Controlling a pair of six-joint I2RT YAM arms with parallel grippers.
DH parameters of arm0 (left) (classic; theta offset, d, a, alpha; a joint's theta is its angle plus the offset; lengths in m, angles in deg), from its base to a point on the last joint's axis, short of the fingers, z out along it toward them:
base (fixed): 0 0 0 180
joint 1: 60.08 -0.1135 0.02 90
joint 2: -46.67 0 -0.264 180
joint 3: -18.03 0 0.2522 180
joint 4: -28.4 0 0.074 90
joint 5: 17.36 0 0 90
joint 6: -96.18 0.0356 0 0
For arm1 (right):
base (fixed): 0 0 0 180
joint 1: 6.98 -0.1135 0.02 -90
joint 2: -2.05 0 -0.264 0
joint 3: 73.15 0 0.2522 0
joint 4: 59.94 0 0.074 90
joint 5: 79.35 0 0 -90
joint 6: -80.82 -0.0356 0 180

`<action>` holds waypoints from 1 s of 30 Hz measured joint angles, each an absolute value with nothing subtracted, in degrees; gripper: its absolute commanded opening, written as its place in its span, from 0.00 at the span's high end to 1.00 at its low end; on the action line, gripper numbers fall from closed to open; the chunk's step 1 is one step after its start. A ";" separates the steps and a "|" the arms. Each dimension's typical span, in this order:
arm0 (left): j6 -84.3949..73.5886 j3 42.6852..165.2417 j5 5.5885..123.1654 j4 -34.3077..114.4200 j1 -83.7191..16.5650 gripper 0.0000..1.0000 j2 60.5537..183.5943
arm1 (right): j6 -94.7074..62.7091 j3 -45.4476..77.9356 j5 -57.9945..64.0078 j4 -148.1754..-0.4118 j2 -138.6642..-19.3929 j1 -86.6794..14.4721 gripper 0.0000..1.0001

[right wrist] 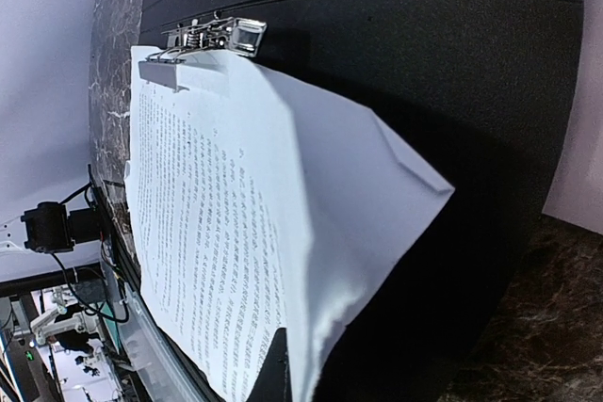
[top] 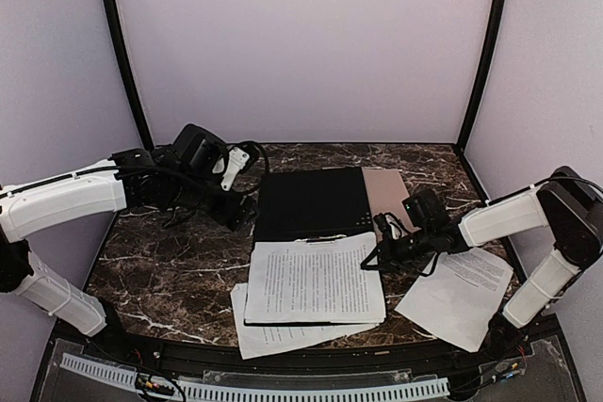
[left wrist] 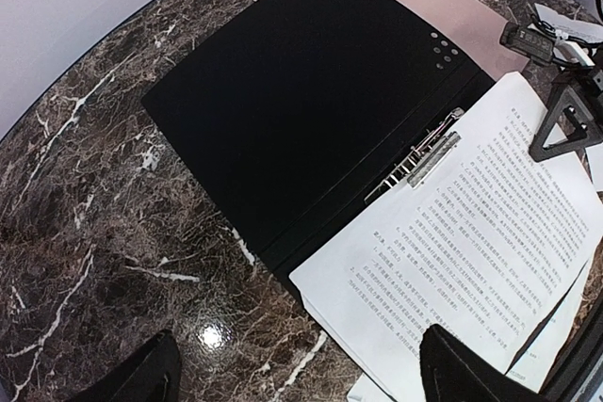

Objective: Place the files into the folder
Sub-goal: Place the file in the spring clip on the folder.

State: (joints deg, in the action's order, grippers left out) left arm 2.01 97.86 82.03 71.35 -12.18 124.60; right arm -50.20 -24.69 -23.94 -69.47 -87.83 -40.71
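The folder [top: 311, 202] lies open in the middle of the table, black inside, with a tan panel [top: 386, 187] at its far right. One of the files [top: 316, 281] rests on its near half, its top edge at the metal clip [left wrist: 424, 152]. My right gripper [top: 375, 259] is shut on that sheet's right edge and lifts it, so the paper [right wrist: 236, 233] bows upward. A second sheet [top: 283, 336] pokes out below the folder. A third [top: 462, 294] lies at the right. My left gripper [top: 236, 217] hovers open at the folder's left edge, nothing between its fingers [left wrist: 471, 369].
Dark marble table [top: 170, 270] with purple walls on three sides. A black cable [top: 250, 152] trails behind the left wrist. The left forearm [top: 66, 197] stretches across the left side. A ribbed white strip [top: 254, 388] runs along the near edge.
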 measured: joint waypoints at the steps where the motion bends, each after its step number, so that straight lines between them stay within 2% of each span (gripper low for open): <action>1: 2.01 97.83 82.00 71.35 -12.18 0.12 124.60 | -50.22 -24.69 -23.94 -69.47 -87.83 -40.71 0.98; 4: 1.99 97.73 81.94 71.37 -12.18 0.12 124.64 | -50.16 -24.69 -23.92 -69.47 -87.83 -40.71 0.94; 15: 1.31 96.70 81.54 71.31 -11.89 0.12 124.66 | -48.60 -23.58 -20.99 -72.55 -86.83 -40.67 0.68; 24: -0.39 91.06 78.20 67.20 -11.52 0.12 124.42 | -46.16 -22.09 -13.80 -81.40 -79.49 -40.67 0.40; 30: -4.35 82.32 70.57 56.95 -9.97 0.12 124.25 | -42.72 -17.70 -8.99 -86.41 -76.58 -40.67 0.34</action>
State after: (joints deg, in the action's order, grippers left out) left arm -4.35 82.32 70.57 56.95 -9.97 124.25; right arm -42.72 -17.70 -8.99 -86.41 -76.58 -40.67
